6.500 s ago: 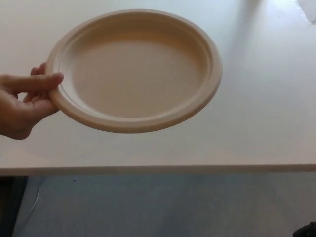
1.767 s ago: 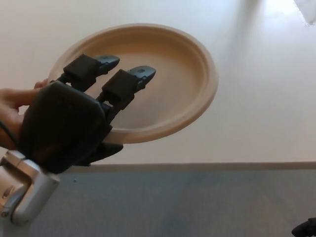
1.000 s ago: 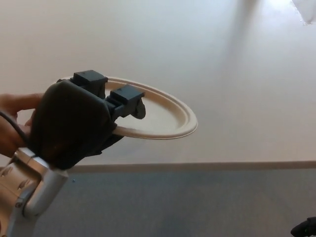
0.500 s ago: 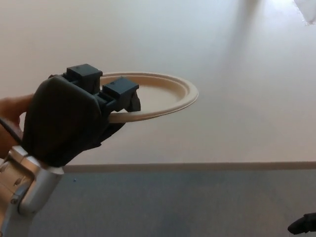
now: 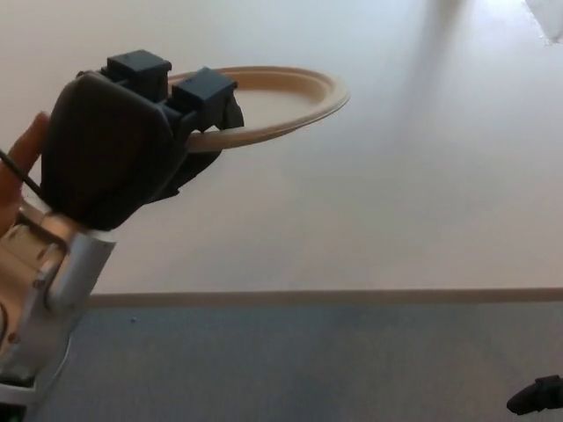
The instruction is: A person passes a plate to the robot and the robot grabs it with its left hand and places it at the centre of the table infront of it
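Observation:
A beige round plate (image 5: 283, 98) hangs in the air above the table (image 5: 396, 202), seen almost edge-on and tilted slightly. My left hand (image 5: 123, 145) is shut on its near-left rim, two fingers (image 5: 209, 92) curled over the top and the thumb under it. The hand hides the left part of the plate. A person's hand (image 5: 19, 171) shows just behind my left hand at the picture's left edge, apart from the plate. Only a small dark tip of my right hand (image 5: 534, 395) shows at the bottom right corner.
The pale table fills the upper part of the view, its front edge (image 5: 334, 297) running across the picture. Grey floor (image 5: 308, 369) lies below that edge. A bright object (image 5: 550, 16) sits at the top right corner.
My left hand has lifted the plate up and away from me over the table. The person's hand has let go and stays behind at the left.

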You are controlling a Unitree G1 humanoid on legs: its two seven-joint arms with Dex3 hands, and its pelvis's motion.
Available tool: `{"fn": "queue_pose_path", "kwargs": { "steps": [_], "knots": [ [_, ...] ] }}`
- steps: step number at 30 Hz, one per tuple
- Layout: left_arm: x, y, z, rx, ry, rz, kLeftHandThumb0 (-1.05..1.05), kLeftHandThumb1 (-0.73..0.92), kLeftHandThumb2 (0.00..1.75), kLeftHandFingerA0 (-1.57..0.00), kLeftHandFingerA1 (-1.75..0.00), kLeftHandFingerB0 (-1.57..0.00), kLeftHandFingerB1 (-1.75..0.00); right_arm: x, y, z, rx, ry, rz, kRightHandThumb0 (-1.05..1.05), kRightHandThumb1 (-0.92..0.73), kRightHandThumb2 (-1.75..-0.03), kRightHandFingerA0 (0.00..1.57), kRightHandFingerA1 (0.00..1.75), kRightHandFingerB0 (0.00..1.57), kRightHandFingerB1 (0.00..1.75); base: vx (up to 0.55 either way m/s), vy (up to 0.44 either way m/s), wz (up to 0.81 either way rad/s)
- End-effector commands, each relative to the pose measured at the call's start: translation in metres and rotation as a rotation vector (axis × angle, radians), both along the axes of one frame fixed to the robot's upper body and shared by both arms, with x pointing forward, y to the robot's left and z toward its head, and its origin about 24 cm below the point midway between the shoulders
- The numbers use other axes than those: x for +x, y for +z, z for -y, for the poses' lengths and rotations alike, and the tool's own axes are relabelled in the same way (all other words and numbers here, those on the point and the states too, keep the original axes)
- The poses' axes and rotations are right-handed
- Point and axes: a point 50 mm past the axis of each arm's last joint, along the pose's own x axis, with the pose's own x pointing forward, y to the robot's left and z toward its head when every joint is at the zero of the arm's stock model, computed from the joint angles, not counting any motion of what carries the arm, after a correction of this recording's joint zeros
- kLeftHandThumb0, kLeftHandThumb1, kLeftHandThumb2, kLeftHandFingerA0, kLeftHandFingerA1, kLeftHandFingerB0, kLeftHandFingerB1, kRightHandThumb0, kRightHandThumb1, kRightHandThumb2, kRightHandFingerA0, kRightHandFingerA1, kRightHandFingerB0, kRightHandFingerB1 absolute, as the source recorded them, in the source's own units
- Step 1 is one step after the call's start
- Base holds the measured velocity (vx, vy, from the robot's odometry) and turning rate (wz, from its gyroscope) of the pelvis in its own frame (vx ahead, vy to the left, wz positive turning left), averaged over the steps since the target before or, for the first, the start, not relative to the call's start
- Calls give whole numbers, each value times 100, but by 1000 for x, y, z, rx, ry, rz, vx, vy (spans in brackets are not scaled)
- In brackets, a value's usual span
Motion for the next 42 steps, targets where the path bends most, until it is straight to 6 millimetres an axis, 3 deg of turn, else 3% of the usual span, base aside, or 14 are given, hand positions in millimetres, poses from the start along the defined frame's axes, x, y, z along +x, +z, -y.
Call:
{"fn": "queue_pose_path", "kwargs": {
  "steps": [1,10,12,15,16,18,19,28,37,38,39,40,41,42],
  "knots": [
    [17,5,-3,13,62,73,-19,68,60,-82,-168,-65,-118,-6,-3,3,-5,-1,-18,-49,-65,-59,72,67,54,54,0,0,0],
    [59,-12,-4,41,123,-47,-20,59,60,-87,-163,-80,-86,-3,-1,3,-3,7,-10,-49,-65,-59,72,70,55,55,0,0,0],
    [65,-18,-4,58,141,-70,-21,64,57,-80,-171,-69,-116,-2,0,3,-4,6,-11,-49,-65,-59,73,68,55,54,0,0,0],
    [73,-26,-4,94,164,-115,-30,55,59,-89,-163,-81,-109,0,1,2,-2,5,-8,-50,-65,-59,71,67,55,54,0,0,0],
    [76,-33,-3,123,178,-171,-22,70,59,-75,-168,-55,-134,0,1,2,-3,4,-9,-50,-65,-59,70,65,55,53,0,0,0],
    [78,-40,-1,136,179,-207,-23,68,60,-78,-167,-60,-121,0,1,2,-1,-1,-11,-51,-65,-59,70,65,54,53,0,0,0],
    [80,-44,-1,149,188,-234,-29,69,60,-88,-152,-84,-58,0,1,2,-1,2,-11,-51,-65,-59,69,66,54,53,0,0,0],
    [78,-109,-1,316,245,-541,-28,69,60,-78,-140,-75,-66,0,0,0,0,24,-13,-50,-65,-59,70,66,56,55,0,0,0],
    [84,-117,-10,278,280,-745,-27,70,62,-75,-131,-71,-73,9,7,1,-16,41,-4,-52,-66,-59,72,67,58,54,0,0,0],
    [84,-116,-12,229,269,-775,-44,63,96,-77,-90,-42,-54,9,7,0,-19,41,-6,-51,-66,-59,71,65,58,53,0,0,0],
    [84,-115,-13,194,262,-815,-62,66,61,-50,-45,-18,-29,9,7,0,-20,42,-6,-51,-66,-59,71,66,58,54,0,0,0],
    [85,-114,-14,175,257,-848,-62,66,61,-50,-45,-18,-29,9,7,0,-19,43,-4,-51,-66,-59,71,66,58,54,0,0,0],
    [87,-111,-14,171,267,-889,-78,54,88,-12,-41,-2,-25,10,8,1,-18,43,0,-52,-65,-59,72,66,59,54,0,0,0],
    [88,-108,-14,150,264,-914,-100,61,95,-8,-6,-4,-1,10,8,1,-15,45,2,-52,-65,-59,70,67,59,56,0,0,0]
  ]
}}
